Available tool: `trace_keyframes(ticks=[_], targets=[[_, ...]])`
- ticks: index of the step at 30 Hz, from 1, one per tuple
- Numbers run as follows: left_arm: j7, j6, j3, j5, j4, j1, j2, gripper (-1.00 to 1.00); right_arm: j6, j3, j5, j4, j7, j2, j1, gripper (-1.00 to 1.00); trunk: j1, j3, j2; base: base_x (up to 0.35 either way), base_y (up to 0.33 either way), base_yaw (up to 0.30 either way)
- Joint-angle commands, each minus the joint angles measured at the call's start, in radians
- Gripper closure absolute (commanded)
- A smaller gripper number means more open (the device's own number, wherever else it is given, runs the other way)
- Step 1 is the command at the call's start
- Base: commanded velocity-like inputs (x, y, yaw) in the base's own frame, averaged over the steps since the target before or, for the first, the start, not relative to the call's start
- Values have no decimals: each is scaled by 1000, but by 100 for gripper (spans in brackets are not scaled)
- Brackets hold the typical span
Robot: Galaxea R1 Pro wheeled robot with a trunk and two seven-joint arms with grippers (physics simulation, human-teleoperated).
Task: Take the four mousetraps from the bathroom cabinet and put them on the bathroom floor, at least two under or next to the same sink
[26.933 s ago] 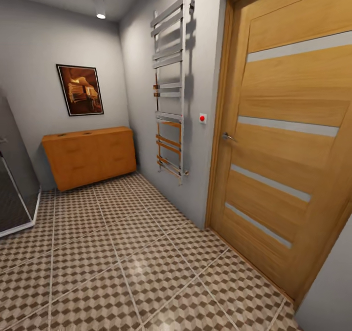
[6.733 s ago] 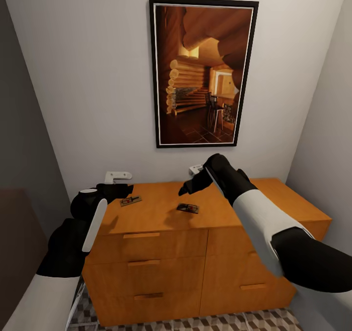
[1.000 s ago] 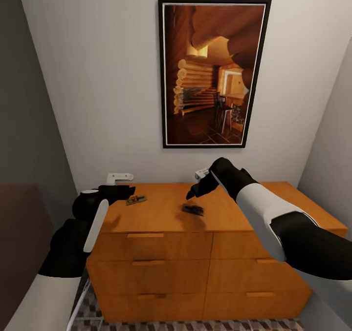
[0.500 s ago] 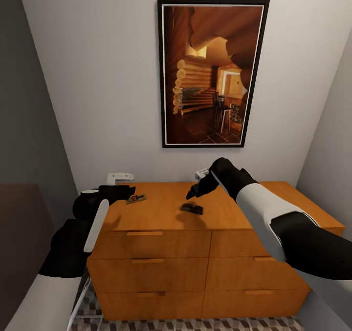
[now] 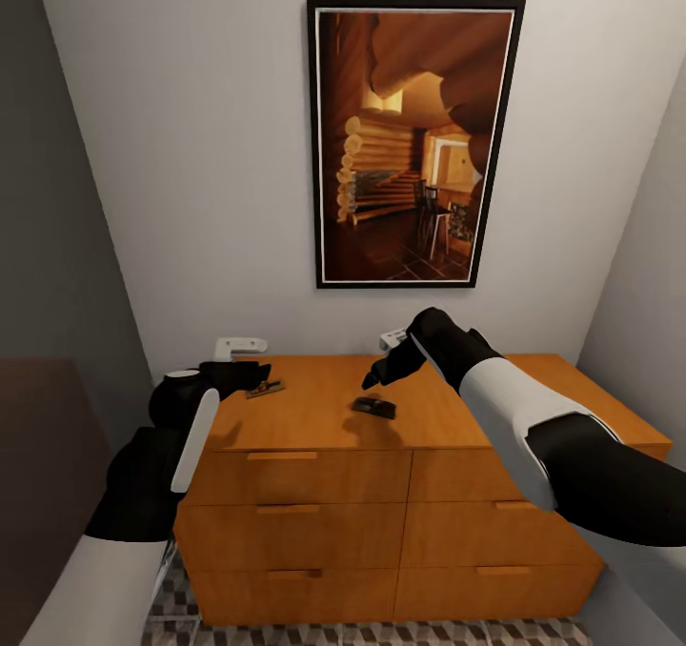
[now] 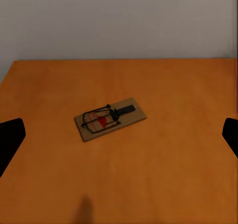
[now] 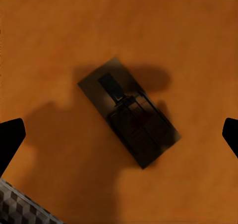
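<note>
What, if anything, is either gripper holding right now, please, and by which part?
Nothing is held. The left gripper and right gripper are both open, each poised over a mousetrap lying free on the cabinet.

Soft even light, sharp renders; right wrist view dim with shadow

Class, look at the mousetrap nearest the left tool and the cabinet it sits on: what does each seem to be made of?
The mousetrap: apparently a pale, matte wooden board carrying thin dark wire parts, likely metal, with a small red spot. The cabinet: orange-brown with a smooth, satin top and flat drawer fronts, probably wood or wood veneer; the render leaves that open.
</note>
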Motion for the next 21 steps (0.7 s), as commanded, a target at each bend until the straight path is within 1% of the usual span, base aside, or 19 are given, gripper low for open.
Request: trace_keyframes(ticks=[1,6,21], targets=[[10,3,0,10,-1,-1,-1,-100,1,1,10,-2,9,0,-1,-100,0,-1,-1,0,0,0],[11,3,1,11,0,-1,-4,-100,2,-2,10,-1,9,2,-1,-100,0,-1,-1,0,0,0],[11,3,0,14,0,-1,-6,-100,4,9,15,-2,16,5,0,-100,58,-48,-106,0,0,0]])
